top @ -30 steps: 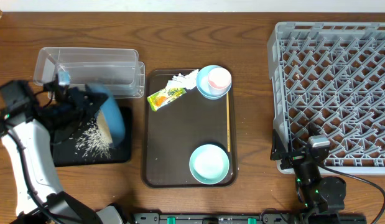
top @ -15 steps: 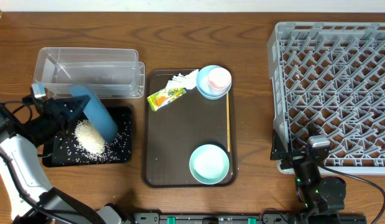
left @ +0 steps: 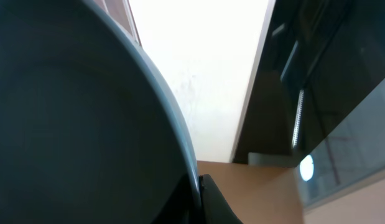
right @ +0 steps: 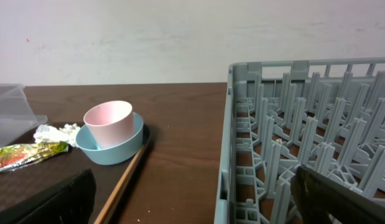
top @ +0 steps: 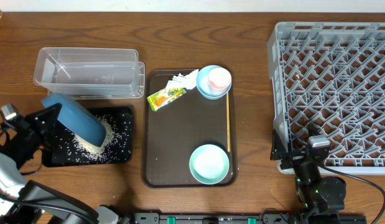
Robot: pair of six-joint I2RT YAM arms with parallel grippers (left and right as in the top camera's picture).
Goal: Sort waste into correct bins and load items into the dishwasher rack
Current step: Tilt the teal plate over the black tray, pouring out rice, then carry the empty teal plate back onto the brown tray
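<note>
Table: brown wood (top: pixel 248 93), with a pale wall behind it in the right wrist view.
Left gripper (top: pixel 51 118): clamped on the rim of the dark-blue dish (top: pixel 77 120), which is tipped steeply over the black tray (top: pixel 120 155); the left wrist view is mostly filled by the dish.
Rice grains (top: pixel 111 127): scattered across the black tray, heaped under the dish's lower edge.
Clear tub (top: pixel 86 70): just behind the black tray.
Brown serving tray (top: pixel 173 143): mid-table, carrying the rest.
Wrapper (top: pixel 166 98) and tissue (top: pixel 183 79): far-left corner of the serving tray, touching each other.
Pink cup (right: pixel 110 123): upright inside the light-blue bowl (right: pixel 111 149).
Mint bowl (top: pixel 209 163): near end of the serving tray.
Wooden stick (top: pixel 227 124): along its right rim.
Rack (top: pixel 335 87): on the right side of the table.
Right gripper (top: pixel 310 149): fingers spread wide, at the rack's near-left corner, holding nothing.
</note>
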